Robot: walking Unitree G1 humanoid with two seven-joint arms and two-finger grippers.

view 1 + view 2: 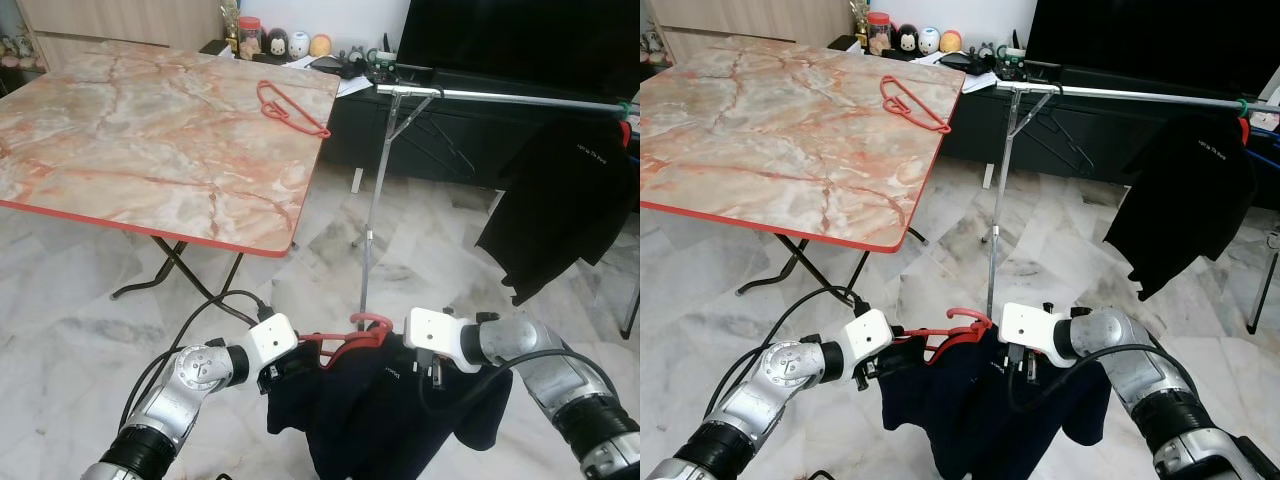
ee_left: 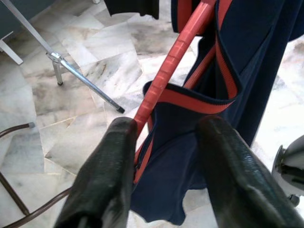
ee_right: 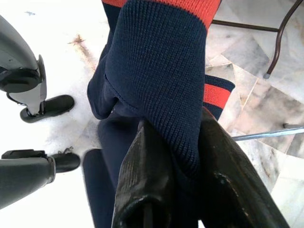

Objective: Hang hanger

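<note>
We see the marble table point(image 1: 150, 140) and clothes rail point(image 1: 500, 95) ahead. Low before us hangs the navy garment point(image 1: 380, 420) on its red hanger point(image 1: 345, 340): right gripper point(image 3: 183, 156) pinches its fabric, left gripper point(image 2: 164, 142) spreads around the hanger's arm.

The garment point(image 1: 380, 410) is navy blue with orange-red trim, hung on a red hanger point(image 1: 350, 335). A second red hanger point(image 1: 290, 108) lies on the pink-veined marble-pattern table point(image 1: 130, 150), which is edged in red. A black shirt point(image 1: 560, 200) hangs from the silver rack point(image 1: 500, 95). The floor point(image 1: 420, 260) is grey-white marble.
</note>
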